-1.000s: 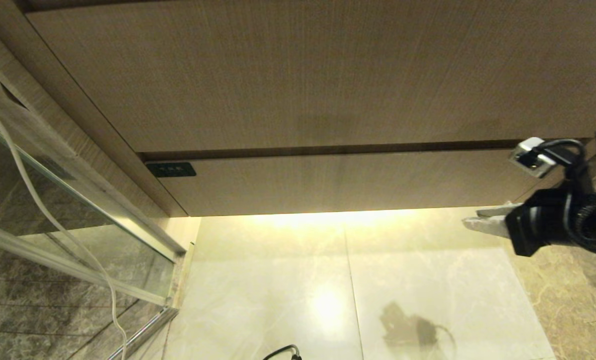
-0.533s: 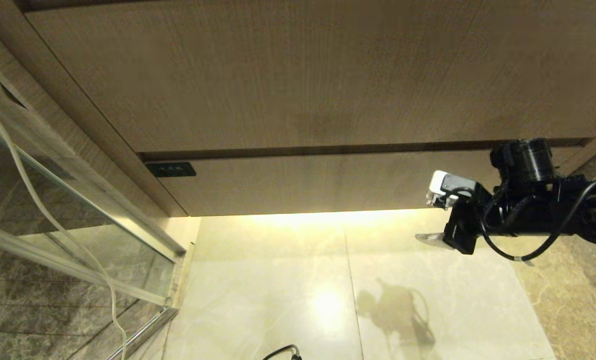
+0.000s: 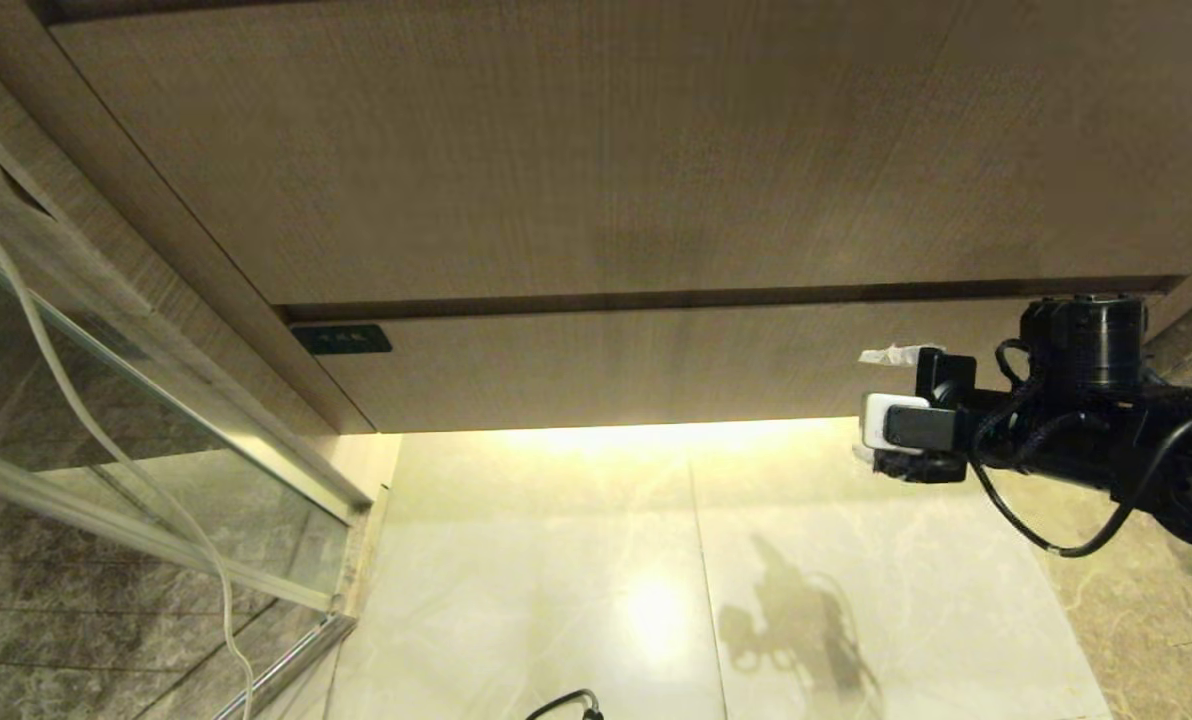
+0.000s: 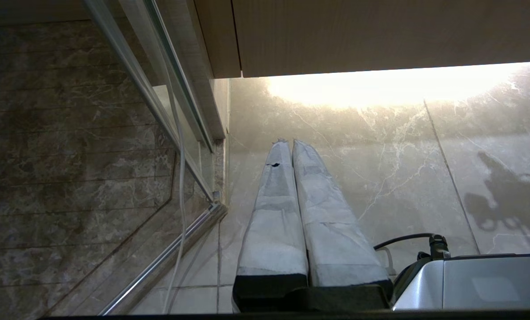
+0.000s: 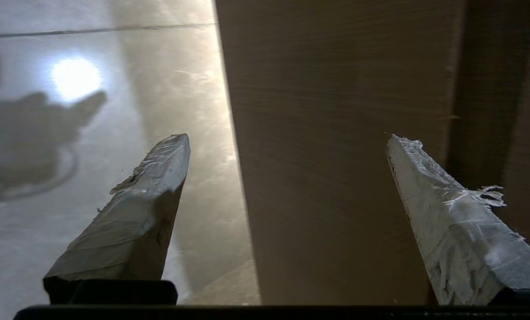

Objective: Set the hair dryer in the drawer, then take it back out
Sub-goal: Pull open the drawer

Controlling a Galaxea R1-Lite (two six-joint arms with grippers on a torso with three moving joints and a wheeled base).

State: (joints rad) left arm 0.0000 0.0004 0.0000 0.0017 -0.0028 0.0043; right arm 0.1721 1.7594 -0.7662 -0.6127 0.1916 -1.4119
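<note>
The drawer (image 3: 656,365) sits closed under the taller panel (image 3: 606,150), so the right gripper (image 5: 287,146), jaws spread wide and empty, straddles its front, apparently to pull it open.

Drawer (image 3: 656,365): wide, shallow, light wood-grain front, fully shut. Small dark label at upper left corner. Hair dryer not visible.
</note>
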